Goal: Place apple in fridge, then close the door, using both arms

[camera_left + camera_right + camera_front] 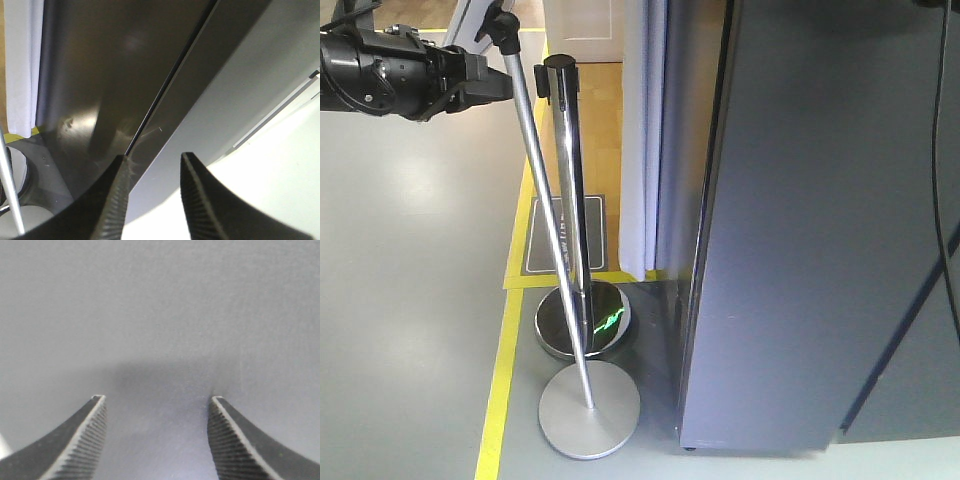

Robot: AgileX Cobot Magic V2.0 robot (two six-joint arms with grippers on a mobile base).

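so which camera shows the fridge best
The exterior front-facing view: the fridge stands as a tall dark grey body with one edge and its base visible. The left wrist view catches only a close stretch of dark panels and a seam; the right wrist view only flat grey surface, presumably the fridge.

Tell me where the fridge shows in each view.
Exterior front: fridge fills the right half.
Left wrist: it spans most of the frame.
Right wrist: a flat grey surface, likely it, fills the frame.
Shared landmark: slim chrome pole, front view centre-left, left wrist lower left.
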